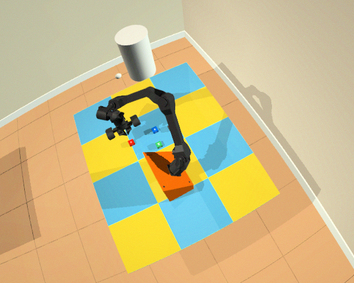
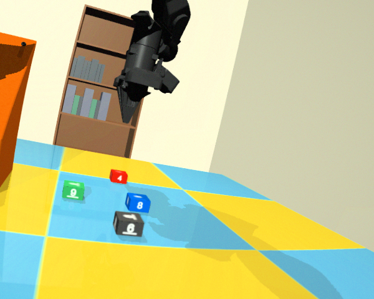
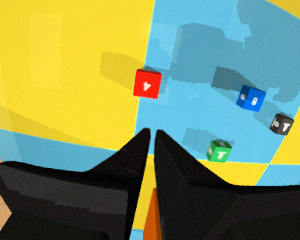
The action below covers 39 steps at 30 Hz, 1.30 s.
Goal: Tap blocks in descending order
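My gripper (image 1: 126, 132) (image 2: 126, 122) (image 3: 152, 135) is shut with nothing between its tips, raised well above the mat near the red block. The red block (image 1: 131, 142) (image 2: 118, 176) (image 3: 147, 84) shows a 4 and lies just ahead of the tips in the wrist view. The blue block (image 1: 154, 130) (image 2: 137, 202) (image 3: 251, 98) shows an 8. The green block (image 1: 159, 144) (image 2: 73, 190) (image 3: 219, 151) shows an underlined 9. The black block (image 2: 128, 224) (image 3: 281, 124) shows an underlined 6; in the top view the arm hides it.
The orange wedge-shaped base (image 1: 179, 183) (image 2: 7, 128) stands beside the green block's side of the group. A white cylinder (image 1: 137, 58) and a small white ball (image 1: 118, 76) stand beyond the blue and yellow mat (image 1: 140, 237) (image 2: 116, 273). A bookshelf (image 2: 95, 135) stands in the background.
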Available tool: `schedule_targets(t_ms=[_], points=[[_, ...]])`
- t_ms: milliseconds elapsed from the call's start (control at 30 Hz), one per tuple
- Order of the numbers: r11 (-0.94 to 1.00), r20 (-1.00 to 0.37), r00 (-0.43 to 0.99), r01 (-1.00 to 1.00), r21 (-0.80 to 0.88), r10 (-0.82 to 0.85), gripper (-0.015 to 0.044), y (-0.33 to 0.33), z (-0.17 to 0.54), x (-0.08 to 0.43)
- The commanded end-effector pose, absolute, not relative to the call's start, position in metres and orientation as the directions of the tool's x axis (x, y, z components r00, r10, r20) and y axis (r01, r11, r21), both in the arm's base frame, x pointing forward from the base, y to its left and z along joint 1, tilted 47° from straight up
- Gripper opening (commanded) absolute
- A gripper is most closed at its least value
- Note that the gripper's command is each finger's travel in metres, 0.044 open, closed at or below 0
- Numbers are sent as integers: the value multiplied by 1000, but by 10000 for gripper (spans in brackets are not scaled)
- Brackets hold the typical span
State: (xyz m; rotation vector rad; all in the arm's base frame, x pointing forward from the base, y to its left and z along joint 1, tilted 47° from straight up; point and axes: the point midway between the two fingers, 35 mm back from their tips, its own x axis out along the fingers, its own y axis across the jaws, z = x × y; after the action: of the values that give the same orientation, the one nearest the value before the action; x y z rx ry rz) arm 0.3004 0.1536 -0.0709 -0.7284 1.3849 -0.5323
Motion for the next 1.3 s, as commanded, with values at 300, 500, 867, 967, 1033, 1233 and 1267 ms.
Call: schedule_targets(t_ms=[300,500,867,967,1033,1233,1267], points=[[686,-687,132,-62,-725,-714,20,99,-125,314],[686,-687,132,-62,-725,-714,20,96,-128,315],[686,-687,132,-62,-725,-715,20,83,-140,317],[685,-687,132,-62,-726,-715,20,80,-143,318],[685,-686,132,-62,-726,-715,20,78,-145,318],[685,-686,132,-62,-726,-715,20,77,-146,318],[691,-692,133,-58,-720,-710,20,83,-143,319]])
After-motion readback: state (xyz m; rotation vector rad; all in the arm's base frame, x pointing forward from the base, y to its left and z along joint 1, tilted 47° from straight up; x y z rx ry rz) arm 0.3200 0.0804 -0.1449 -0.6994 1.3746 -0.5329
